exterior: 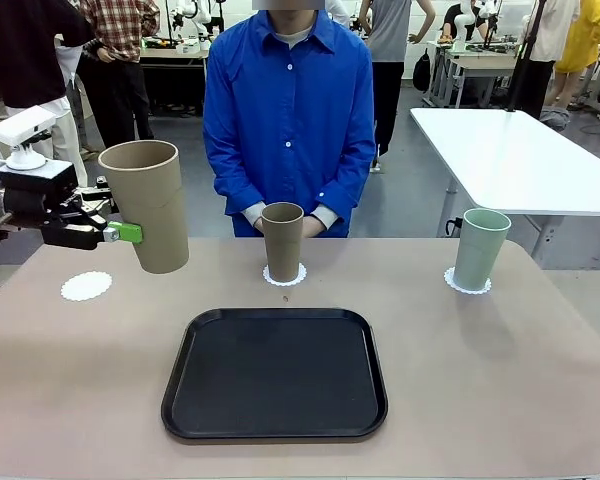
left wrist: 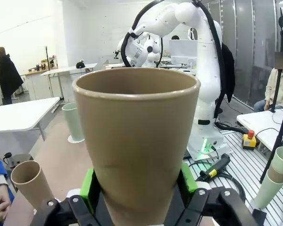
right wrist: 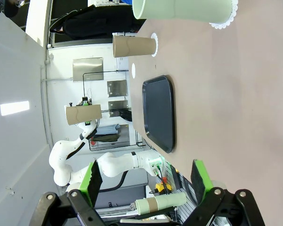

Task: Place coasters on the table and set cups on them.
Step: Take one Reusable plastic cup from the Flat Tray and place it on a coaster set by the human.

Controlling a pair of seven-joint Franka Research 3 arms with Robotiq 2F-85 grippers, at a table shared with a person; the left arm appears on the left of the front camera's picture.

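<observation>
1. The left tool (exterior: 120, 232) is clamped shut on a tan cup (exterior: 148, 205), gripping it low on the body with green pads on either side. The cup is held in the air, tilted a little, near the worktop's (exterior: 500, 380) left far corner.
2. The one bare coaster (exterior: 86, 286) lies on the worktop below the cup and to its left, close to the left edge. That looks like the cup's destination.
3. To do this well, I would square the cup upright first, bring its base over the disc's middle, then lower it straight down. The coaster is light and lacy, so any sideways slide at touchdown could push it along.
4. Release should come only once the base sits flat; the tall cup would tip easily if let go while leaning.
5. A second tan cup (exterior: 282, 241) already stands on its coaster (exterior: 284, 275) at the far edge's middle, just in front of the person's hands (exterior: 292, 222).
6. The green cup (exterior: 479, 248) stands on its coaster (exterior: 467, 283) near the right far corner.
7. The right tool (right wrist: 146, 181) has its jaws wide apart and holds nothing.
8. A black tray (exterior: 275, 375) sits empty toward the near edge, well clear of the path. Nothing stands between the cup and the bare coaster.
</observation>
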